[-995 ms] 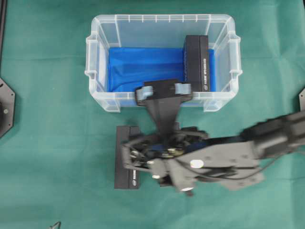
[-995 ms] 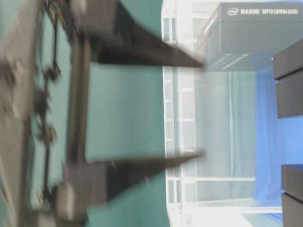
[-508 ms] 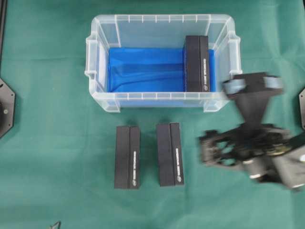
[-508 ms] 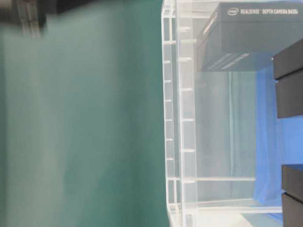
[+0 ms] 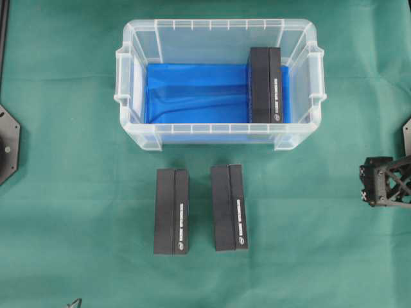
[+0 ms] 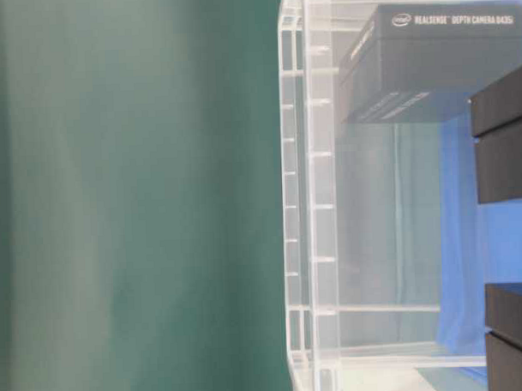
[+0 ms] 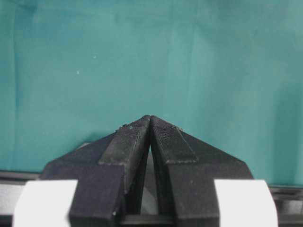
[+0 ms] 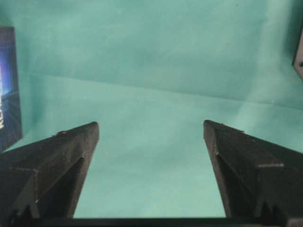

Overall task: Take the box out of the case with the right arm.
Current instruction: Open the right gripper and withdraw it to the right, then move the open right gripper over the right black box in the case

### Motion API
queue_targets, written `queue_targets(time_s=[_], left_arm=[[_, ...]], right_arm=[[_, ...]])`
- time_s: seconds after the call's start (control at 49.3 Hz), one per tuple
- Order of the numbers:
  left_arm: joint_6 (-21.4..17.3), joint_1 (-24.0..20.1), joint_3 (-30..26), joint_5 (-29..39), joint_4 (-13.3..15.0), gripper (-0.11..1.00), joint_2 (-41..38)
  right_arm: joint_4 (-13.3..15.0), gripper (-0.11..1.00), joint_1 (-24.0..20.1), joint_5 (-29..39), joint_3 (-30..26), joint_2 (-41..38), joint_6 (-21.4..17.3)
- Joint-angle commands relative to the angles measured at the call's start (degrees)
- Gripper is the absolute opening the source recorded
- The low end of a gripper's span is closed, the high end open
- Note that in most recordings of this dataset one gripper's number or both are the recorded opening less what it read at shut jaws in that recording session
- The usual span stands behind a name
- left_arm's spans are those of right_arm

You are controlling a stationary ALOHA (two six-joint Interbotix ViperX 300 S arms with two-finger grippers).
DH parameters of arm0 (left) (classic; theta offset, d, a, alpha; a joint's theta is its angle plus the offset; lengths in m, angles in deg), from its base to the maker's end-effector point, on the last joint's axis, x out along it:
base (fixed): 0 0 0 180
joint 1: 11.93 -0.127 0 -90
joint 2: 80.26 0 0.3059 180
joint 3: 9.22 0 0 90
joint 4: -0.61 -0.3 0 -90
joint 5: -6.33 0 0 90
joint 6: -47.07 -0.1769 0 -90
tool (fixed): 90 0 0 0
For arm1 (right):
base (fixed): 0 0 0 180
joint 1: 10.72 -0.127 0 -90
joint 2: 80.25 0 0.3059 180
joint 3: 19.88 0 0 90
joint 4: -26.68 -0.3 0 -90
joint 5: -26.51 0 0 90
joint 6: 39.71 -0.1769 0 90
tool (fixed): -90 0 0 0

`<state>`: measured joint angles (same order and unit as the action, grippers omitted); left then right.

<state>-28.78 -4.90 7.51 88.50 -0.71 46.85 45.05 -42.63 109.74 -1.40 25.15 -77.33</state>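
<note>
Gaping empty over green cloth in its wrist view, the black truss-like right gripper (image 8: 150, 137) shows overhead only at three o'clock; the white-padded left gripper (image 7: 150, 124), pressed together, appears solely in its wrist view.

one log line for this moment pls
right gripper: open, empty, over green cloth | left gripper: shut | case: one black box inside | two black boxes on cloth

The case (image 5: 218, 138) sits on the table cloth (image 5: 77, 212), well apart from the right gripper (image 8: 150, 130) at the table's right edge. One camera box (image 5: 265, 85) lies inside, against the end nearer that gripper. Two further camera boxes (image 5: 171, 212) (image 5: 229, 207) lie side by side on the cloth before the case.
</note>
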Motion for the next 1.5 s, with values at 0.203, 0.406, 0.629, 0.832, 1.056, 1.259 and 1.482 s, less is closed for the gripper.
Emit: queue_targets(time_s=[0.203,0.406,0.629,0.832,1.056,1.259,1.482], left_arm=[[0.0,0.09,-0.62,-0.18,0.0,0.02,-0.44],[0.0,0.18,-0.35,-0.18,0.0,0.02,-0.62],[0.0,0.09,-0.26,-0.26,0.0,0.02,-0.62],[0.0,0.18,0.09,-0.26,0.0,0.02,-0.62],[0.0,0.18,0.26,-0.26,0.0,0.02,-0.44],[0.0,0.09,0.7,-0.26,0.0,0.02,-0.26],[0.0,0.18,0.79,-0.26,0.0,0.02,-0.09]], right_arm=[[1.14,0.91,5.54,-0.26,-0.09,0.62,4.48],[0.7,0.91,17.67,-3.69,0.7,2.55,18.81],[-1.49,0.91,33.13,-7.21,0.79,2.9,35.24],[-4.39,0.91,42.45,-7.91,0.79,2.9,44.91],[-4.83,0.91,44.38,-7.91,0.79,2.64,46.14],[-5.19,0.91,44.38,-8.26,0.79,2.29,46.05],[-5.45,0.91,44.38,-8.44,0.62,2.29,45.97]])
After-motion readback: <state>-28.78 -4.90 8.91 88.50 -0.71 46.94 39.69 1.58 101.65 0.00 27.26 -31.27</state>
